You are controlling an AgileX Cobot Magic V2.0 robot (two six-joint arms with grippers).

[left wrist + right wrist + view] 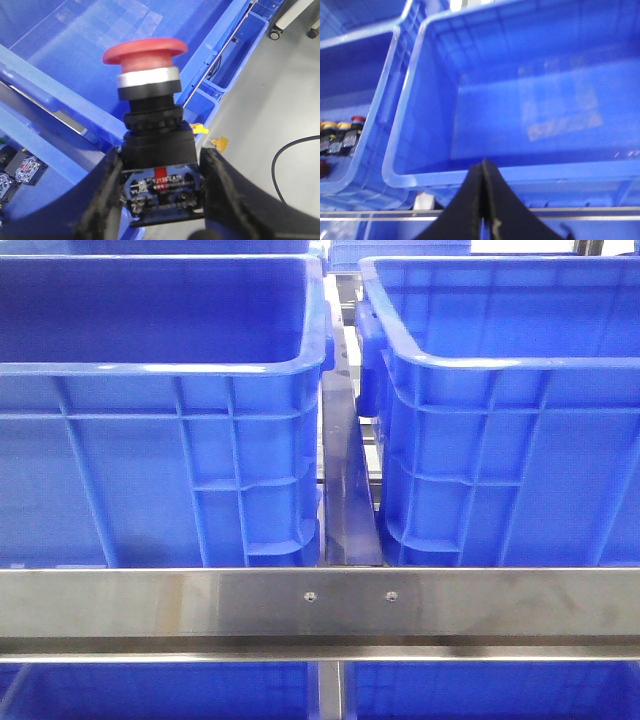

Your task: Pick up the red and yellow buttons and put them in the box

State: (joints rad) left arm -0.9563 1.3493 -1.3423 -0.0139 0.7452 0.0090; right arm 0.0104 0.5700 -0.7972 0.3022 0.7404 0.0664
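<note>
In the left wrist view my left gripper [161, 192] is shut on the black base of a red button [145, 51], a mushroom-head push button with a silver collar. It hangs above a blue box [75, 55]. In the right wrist view my right gripper [483, 172] is shut and empty, over the near rim of a blue box [530, 100] with a bare floor. Several more buttons [340, 131], red and yellow topped, lie in the neighbouring crate [370, 165]. The front view shows two blue crates, left [160, 430] and right [510, 440], and no gripper.
A steel rail [320, 602] runs across the front below the crates. A narrow gap with a dark divider [345, 490] separates them. Other switch parts [22, 167] lie in a lower crate in the left wrist view. Grey floor and a black cable [295, 150] lie beyond.
</note>
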